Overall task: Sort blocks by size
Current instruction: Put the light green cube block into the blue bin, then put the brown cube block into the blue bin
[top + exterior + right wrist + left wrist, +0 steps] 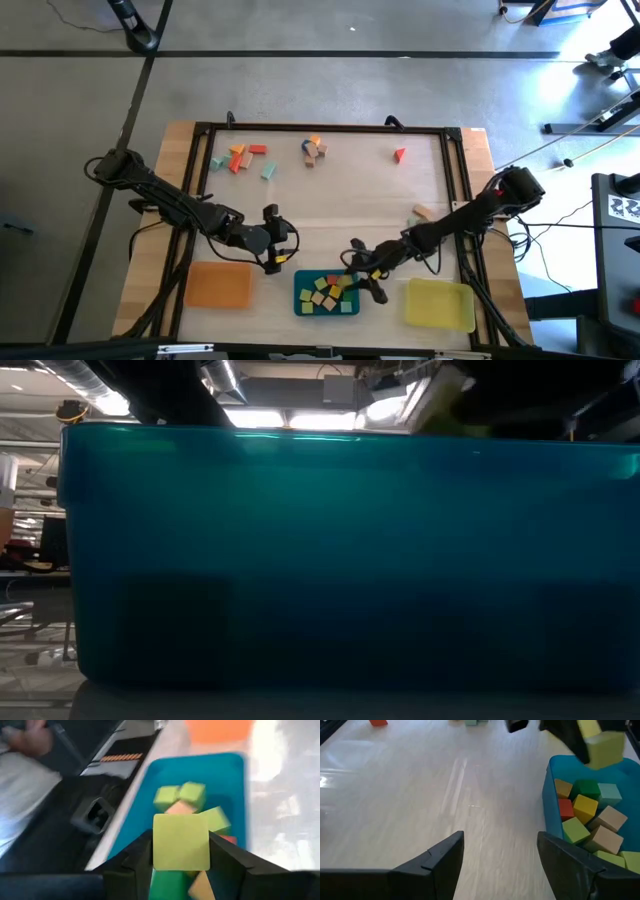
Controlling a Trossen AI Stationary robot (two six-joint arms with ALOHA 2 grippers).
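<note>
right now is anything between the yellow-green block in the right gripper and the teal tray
Nothing visible does. The right gripper holds the yellow-green block directly over the teal tray, with only blocks already in the tray beneath it.

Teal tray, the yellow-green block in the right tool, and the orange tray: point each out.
teal tray (300, 292): high view, left rim.
yellow-green block (180, 842): right wrist view, middle of its facing side.
orange tray (217, 285): high view, bare floor centre.
</note>
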